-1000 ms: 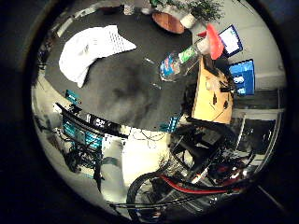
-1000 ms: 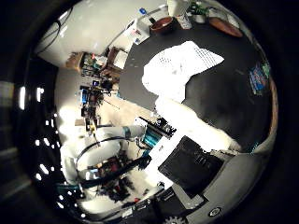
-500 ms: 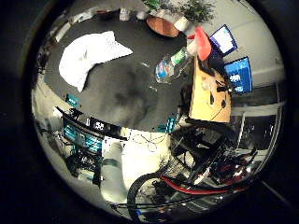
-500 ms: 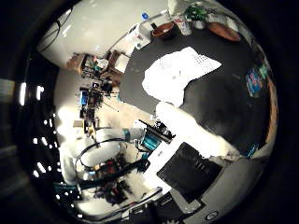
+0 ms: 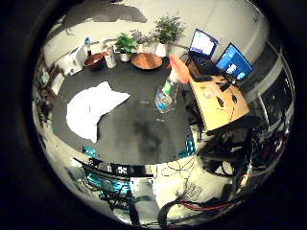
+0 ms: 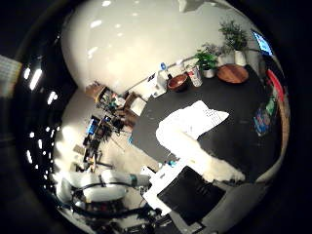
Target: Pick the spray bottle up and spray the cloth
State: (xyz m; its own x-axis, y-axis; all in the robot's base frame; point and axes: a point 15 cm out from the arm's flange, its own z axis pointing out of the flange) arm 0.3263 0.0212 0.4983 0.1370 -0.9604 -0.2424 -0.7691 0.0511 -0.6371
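Your hand [image 6: 195, 190] is hanging high over the dark table [image 5: 139, 134], well clear of bottle and cloth.

You're looking at the spray bottle [image 5: 168, 91] standing upright near the table's edge by the wooden desk [image 5: 218, 103], apart from the white cloth [image 5: 91, 112] that's lying crumpled on the tabletop. A white finger [image 6: 204, 163] is reaching out straight over the cloth, gripping nothing. Potted plants [image 5: 127, 45] and a wooden bowl [image 5: 93, 60] are sitting along the far edge.

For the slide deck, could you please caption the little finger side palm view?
Spray bottle standing upright on the dark table, apart from the crumpled white cloth.
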